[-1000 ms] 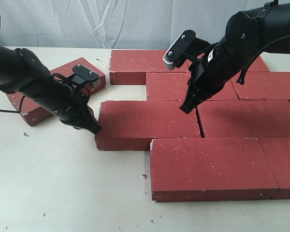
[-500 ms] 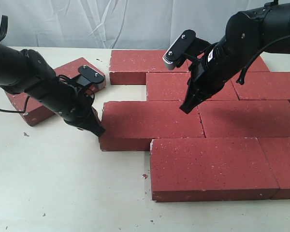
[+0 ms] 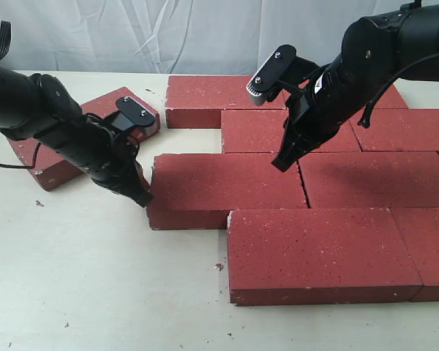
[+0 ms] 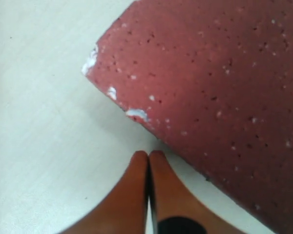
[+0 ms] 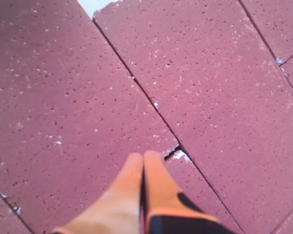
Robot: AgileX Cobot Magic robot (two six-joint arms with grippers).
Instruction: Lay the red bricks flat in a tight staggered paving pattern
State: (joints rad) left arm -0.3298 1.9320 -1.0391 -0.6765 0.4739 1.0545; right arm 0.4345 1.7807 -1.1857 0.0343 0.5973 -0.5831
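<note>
Pale cream flat worktop (image 3: 95, 292) across the whole scene, closed off on the far side by a creased white cloth backdrop (image 3: 132, 36).

On the right half, dark-red rough speckled rectangular paving bricks (image 3: 322, 248) (image 5: 53, 87), lying flat in four staggered rows from near to far. Sides pressed together, thin dark seams between them, whitish chips at several corners. Stepped row ends on the left; right ends, except the far row's, cut off by the picture edge.

Two black jointed robot arms angled down: left arm (image 3: 36, 110) reaching in from the far left, right arm (image 3: 380, 58) from the far right.

Far left, one loose brick (image 3: 47, 172) of the same dark red, flat but askew, apart from the paving and partly hidden behind the left arm.

Second row from the near side: leftmost second-row brick (image 3: 227, 183) (image 4: 219, 83), jutting out left beyond the near row.

Left claw (image 3: 141, 197) (image 4: 148, 156) closed, orange tips pressed together, empty. Low by the near left corner of the leftmost second-row brick, just beside its end face; contact not certain.

Right claw (image 3: 282, 162) (image 5: 142, 158) closed and empty too, pointing down over the far end of the seam between that brick and its right neighbour (image 3: 373, 179), by a chipped corner.

Small red crumbs (image 3: 218, 267) on the worktop, just left of the near row.
</note>
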